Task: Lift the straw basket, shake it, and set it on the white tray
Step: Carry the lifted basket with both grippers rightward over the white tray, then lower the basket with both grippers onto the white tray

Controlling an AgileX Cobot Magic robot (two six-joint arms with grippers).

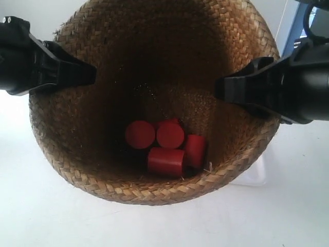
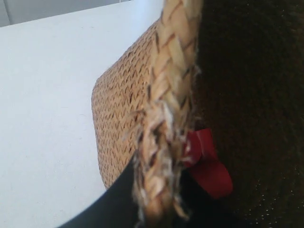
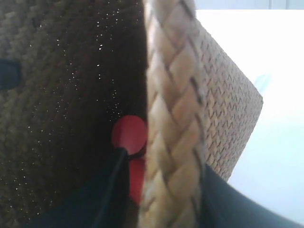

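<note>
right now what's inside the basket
At least four red cylinders are clustered deep in the basket, one lying on its side. Anything beneath or behind them is covered. The rest of the dark inside looks bare.

Exterior view close, looking down into the straw basket (image 1: 169, 62), wrist views hugging opposite rim sides

The arm at the exterior view's left (image 1: 31, 59) is reaching in from 9 o'clock and the arm at the exterior view's right (image 1: 288, 87) from 3 o'clock. The left tool (image 2: 159, 190) and the right tool (image 3: 164, 161) are each pinching the straw basket (image 1: 154, 188) by its rim, one finger inside, one outside
</note>
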